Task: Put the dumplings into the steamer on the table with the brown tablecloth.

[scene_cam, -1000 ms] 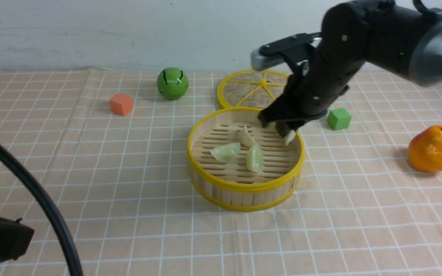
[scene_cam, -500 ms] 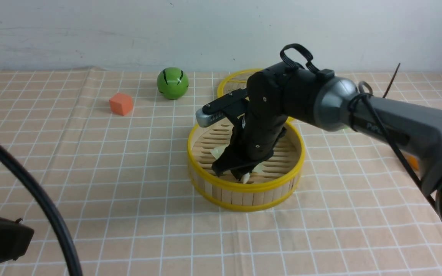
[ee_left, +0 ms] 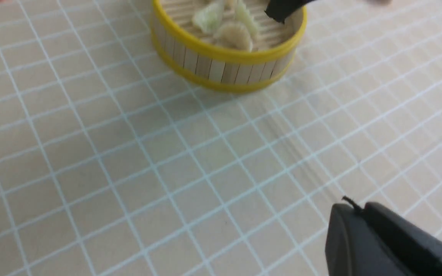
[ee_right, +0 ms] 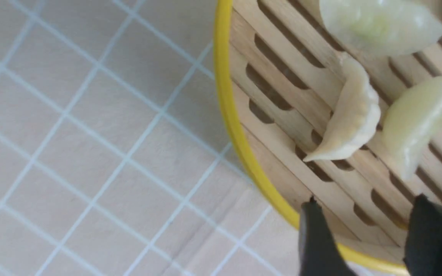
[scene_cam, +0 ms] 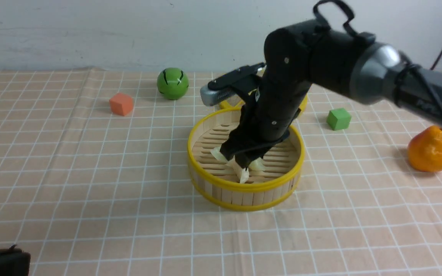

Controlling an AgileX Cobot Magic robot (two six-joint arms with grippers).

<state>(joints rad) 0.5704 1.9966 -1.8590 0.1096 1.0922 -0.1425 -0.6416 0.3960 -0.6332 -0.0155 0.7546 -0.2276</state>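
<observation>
Right wrist view shows the right gripper, jaws apart and empty, over the steamer, the beige dumpling lying free; with the left gripper closed, the next move is probably the right gripper closing its jaws.

You have nothing to read here: no lettering, label, brand or number can be made out on the right gripper, the steamer beneath it, or the brown tablecloth around it.

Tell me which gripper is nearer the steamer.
Right. The right gripper hangs over the steamer, jaws open above its floor. The left gripper sits shut, high over the tablecloth, well short of it.
</observation>
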